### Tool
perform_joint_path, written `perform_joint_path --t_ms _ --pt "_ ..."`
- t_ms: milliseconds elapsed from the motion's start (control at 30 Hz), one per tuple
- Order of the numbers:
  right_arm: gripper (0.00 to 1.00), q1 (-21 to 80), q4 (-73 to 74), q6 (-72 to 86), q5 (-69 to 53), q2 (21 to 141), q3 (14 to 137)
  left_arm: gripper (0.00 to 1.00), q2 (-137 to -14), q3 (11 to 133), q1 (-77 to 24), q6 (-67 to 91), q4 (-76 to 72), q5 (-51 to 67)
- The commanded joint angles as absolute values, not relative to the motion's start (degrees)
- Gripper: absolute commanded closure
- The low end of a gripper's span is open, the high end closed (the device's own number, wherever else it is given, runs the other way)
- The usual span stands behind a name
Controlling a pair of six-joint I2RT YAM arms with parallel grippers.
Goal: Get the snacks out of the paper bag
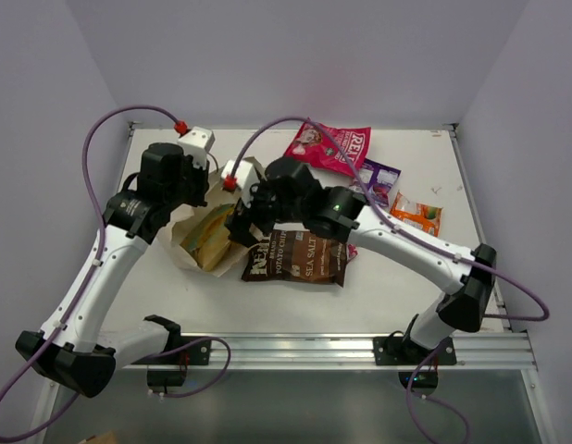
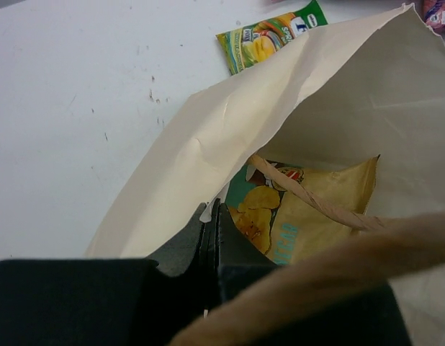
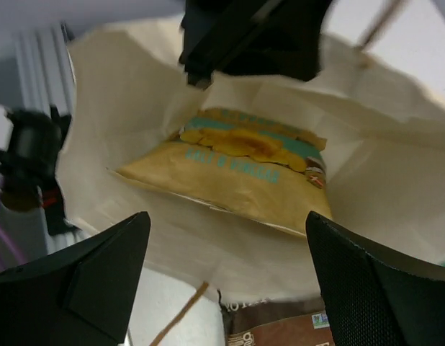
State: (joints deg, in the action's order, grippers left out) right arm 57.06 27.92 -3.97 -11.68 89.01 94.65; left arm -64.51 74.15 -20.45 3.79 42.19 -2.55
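Snacks lie out on the table (image 1: 156, 287): a brown bag (image 1: 295, 259), a pink bag (image 1: 328, 148), a purple packet (image 1: 380, 176), an orange packet (image 1: 416, 215) and a green packet (image 2: 269, 36). One yellow bag (image 3: 237, 173) is inside the paper bag (image 1: 180, 248), which is held up at a tilt with its mouth facing up and toward the right arm. The left gripper (image 2: 210, 216) is pinched tight on the edge of the paper bag and holds the mouth up. The right gripper (image 3: 226, 231) has its fingers wide apart and holds nothing. It points into the mouth, just in front of the yellow bag. The job looks close to done, with this one bag left to pull out. Some things could go wrong. The wide fingers could grab the soft paper wall with the yellow bag, and then the whole paper bag would drag along. The string handle (image 2: 309, 198) hangs across the mouth and could catch a finger. The yellow bag is shiny and flat, so it could slip out of a weak pinch. A hard pull could tear the paper from the left gripper.
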Motion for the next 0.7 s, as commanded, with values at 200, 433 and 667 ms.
perform_joint_path --t_ms 200,433,667 --pt "0.07 62.23 24.61 -30.66 -5.38 93.25 88.08 1.00 -63.11 74.09 -21.27 1.06 42.63 -1.23" --pt "0.07 62.67 18.83 -35.86 -2.90 94.57 83.41 1.00 -63.54 73.74 -21.27 0.44 42.10 -0.27" --pt "0.08 63.10 12.66 -37.88 -0.70 98.43 83.58 1.00 -63.90 73.74 -21.27 0.35 42.01 2.02"
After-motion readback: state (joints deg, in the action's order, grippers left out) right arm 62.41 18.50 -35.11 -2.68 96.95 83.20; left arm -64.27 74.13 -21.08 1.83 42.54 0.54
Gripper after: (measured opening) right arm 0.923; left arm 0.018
